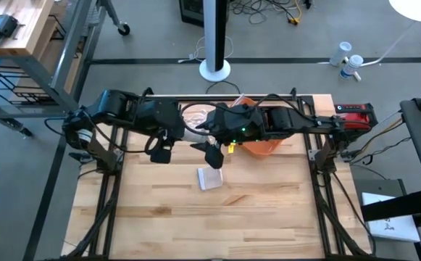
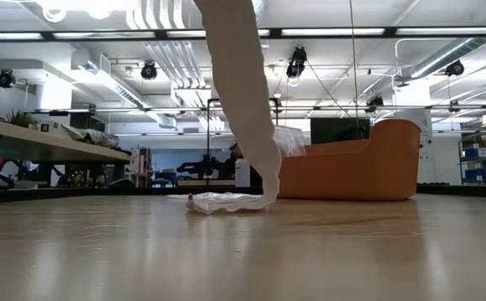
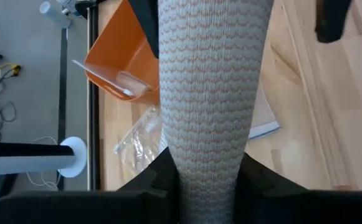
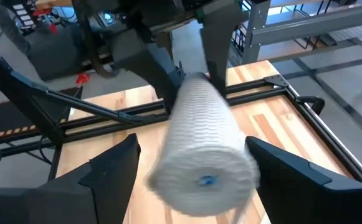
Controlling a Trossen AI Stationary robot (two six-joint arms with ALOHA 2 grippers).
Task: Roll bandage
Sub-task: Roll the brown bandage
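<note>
The bandage is partly wound into a white knitted roll point(image 4: 199, 143), held high above the table between the two arms. Its loose tail point(image 2: 247, 109) hangs down to a short flat end lying on the wood. My left gripper point(image 3: 209, 186), reaching in from the table's left, is shut on one end of the roll. My right gripper point(image 4: 199, 165) comes from the right and is open. Its fingers point(image 4: 115, 168) stand on either side of the roll's free end point(image 4: 202, 179); whether they touch it, I cannot tell. My left gripper pinches the end of the roll point(image 3: 209, 177) between its two fingers, slanting down from the table's left side, with the fingers lying along the roll. The roll is narrower where it is pinched. It sticks out toward my right gripper, clear of the table, and only the tail reaches the wood.
An orange bin point(image 1: 262, 147) stands at the back of the table under the right arm, and a clear plastic bag point(image 3: 140, 144) lies beside it. Bare wood lies toward the near edge point(image 1: 217, 225). Black rails point(image 1: 112, 188) run along both sides.
</note>
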